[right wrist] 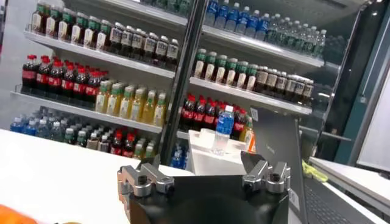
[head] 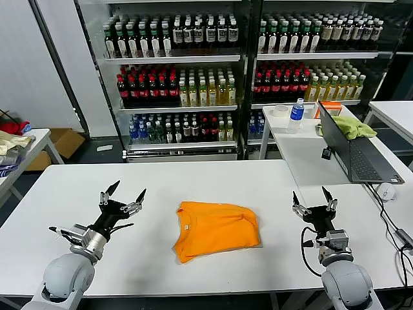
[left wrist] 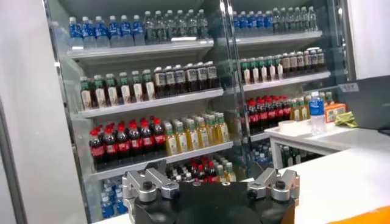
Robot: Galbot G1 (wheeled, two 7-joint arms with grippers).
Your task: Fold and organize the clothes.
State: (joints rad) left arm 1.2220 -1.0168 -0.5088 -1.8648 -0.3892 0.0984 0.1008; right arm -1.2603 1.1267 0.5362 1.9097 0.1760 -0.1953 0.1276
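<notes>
The clothes are one bright orange T-shirt (head: 215, 229), folded into a rough rectangle and lying flat on the white table (head: 161, 187) between my two arms. My left gripper (head: 126, 192) is raised to the shirt's left, open, fingers spread and pointing up and away, nothing in them. To the shirt's right my right gripper (head: 312, 197) is also raised and open, holding nothing. A sliver of orange (left wrist: 373, 216) shows at the corner of the left wrist view and another orange sliver (right wrist: 12, 215) at the corner of the right wrist view.
A second white table (head: 303, 152) at the right back carries a laptop (head: 352, 152), a water bottle (head: 296, 115), a tape roll (head: 280, 111) and a yellow-green cloth (head: 352, 126). A mouse (head: 386, 190) and cables lie at the right edge. Drink coolers (head: 239, 71) stand behind.
</notes>
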